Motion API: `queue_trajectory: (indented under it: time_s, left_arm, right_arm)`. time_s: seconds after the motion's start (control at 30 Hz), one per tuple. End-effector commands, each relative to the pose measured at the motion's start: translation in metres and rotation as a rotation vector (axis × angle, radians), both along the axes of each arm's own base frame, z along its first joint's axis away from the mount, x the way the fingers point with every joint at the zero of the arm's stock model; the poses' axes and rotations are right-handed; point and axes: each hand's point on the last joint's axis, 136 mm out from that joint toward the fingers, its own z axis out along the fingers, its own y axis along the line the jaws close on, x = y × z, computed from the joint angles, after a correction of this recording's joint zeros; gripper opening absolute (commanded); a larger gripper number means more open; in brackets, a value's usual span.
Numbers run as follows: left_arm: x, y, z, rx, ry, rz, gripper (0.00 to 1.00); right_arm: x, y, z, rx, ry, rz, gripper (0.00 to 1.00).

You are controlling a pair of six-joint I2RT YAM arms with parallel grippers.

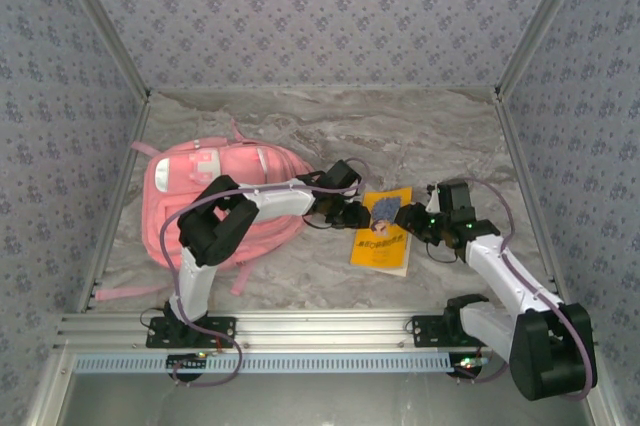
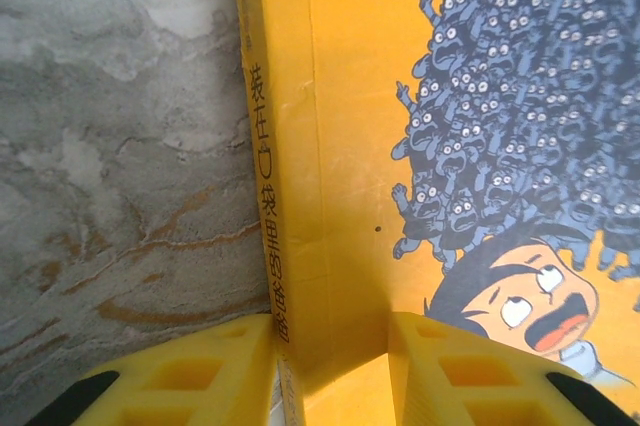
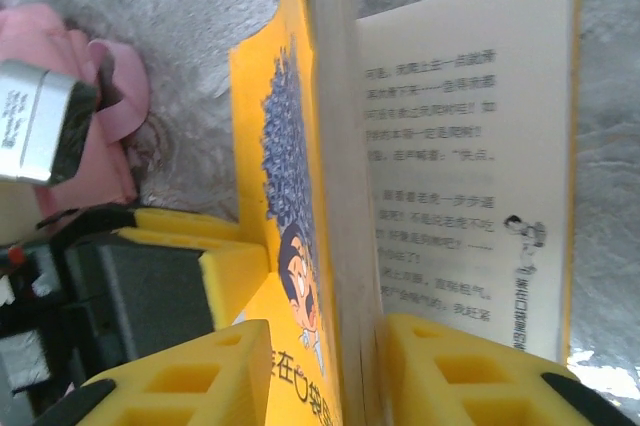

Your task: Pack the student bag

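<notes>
Your right gripper (image 3: 325,366) is closing on the book (image 1: 385,236), cover on one side and pages on the other. Your left gripper (image 2: 330,371) straddles the spine, but I can't tell if it's biting. The student bag (image 1: 155,211) lies left of the book, close but apart, so I'd carry leftward. The book's long axis runs near-to-far, and your left arm is nearer, reaching over the bag.

The book (image 1: 382,246) is to the right of the student bag (image 1: 160,211).
</notes>
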Motion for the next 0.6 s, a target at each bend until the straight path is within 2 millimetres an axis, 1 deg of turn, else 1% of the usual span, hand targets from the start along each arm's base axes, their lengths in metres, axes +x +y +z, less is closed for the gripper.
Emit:
queue_trajectory:
  time_s: [0.0, 0.2, 0.27, 0.4, 0.57]
  left_arm:
    - [-0.010, 0.001, -0.007, 0.005, 0.013, -0.021, 0.33]
    - [-0.010, 0.003, -0.005, 0.003, 0.011, -0.018, 0.30]
    - [-0.011, 0.003, -0.005, 0.003, 0.011, -0.017, 0.30]
    - [-0.012, 0.003, -0.004, -0.002, 0.013, -0.014, 0.27]
    - [-0.012, 0.004, 0.000, -0.006, 0.009, -0.014, 0.25]
  right_arm:
    - [0.001, 0.017, 0.020, 0.098, -0.021, 0.033, 0.30]
    - [-0.001, 0.018, 0.007, 0.096, 0.007, 0.039, 0.25]
    - [-0.003, 0.018, 0.002, 0.095, 0.021, 0.039, 0.20]
    - [-0.003, 0.016, -0.004, 0.085, 0.028, 0.038, 0.17]
    - [-0.004, 0.015, -0.011, 0.068, 0.042, 0.044, 0.18]
